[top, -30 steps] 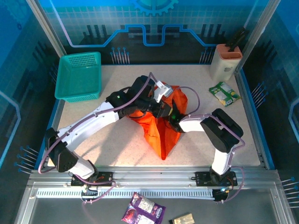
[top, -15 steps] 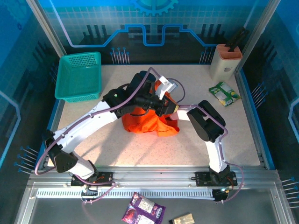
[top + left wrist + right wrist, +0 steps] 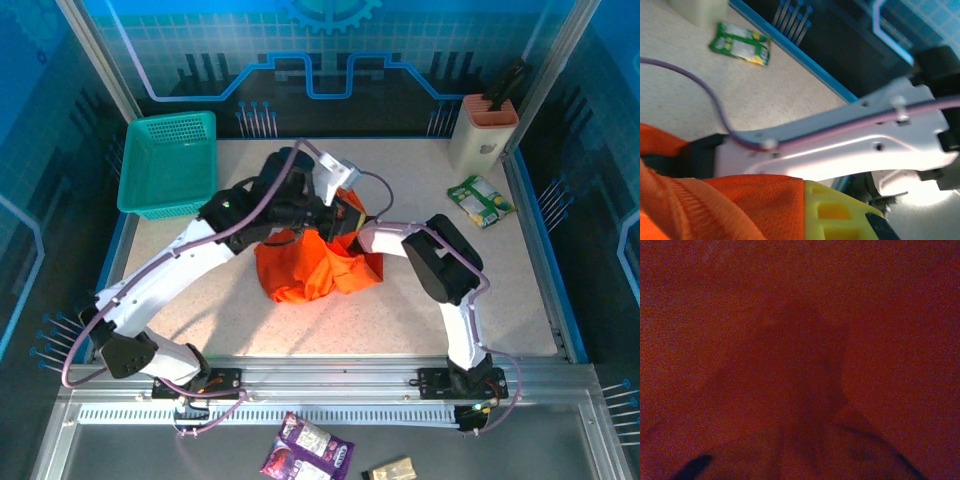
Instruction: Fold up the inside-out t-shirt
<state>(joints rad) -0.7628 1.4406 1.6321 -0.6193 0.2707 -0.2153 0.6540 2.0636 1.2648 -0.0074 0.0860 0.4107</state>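
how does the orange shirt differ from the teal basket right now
The t-shirt is bright orange soft cloth, bunched in a heap; the basket is teal rigid plastic with perforated walls, keeping its shape. The t-shirt lies mid-table; the basket sits at the far left corner. Both rest on the table.

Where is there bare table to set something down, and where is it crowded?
Bare: the strip between the t-shirt and the front rail, and the right side nearer than the green packet. Crowded: the middle, around the t-shirt.
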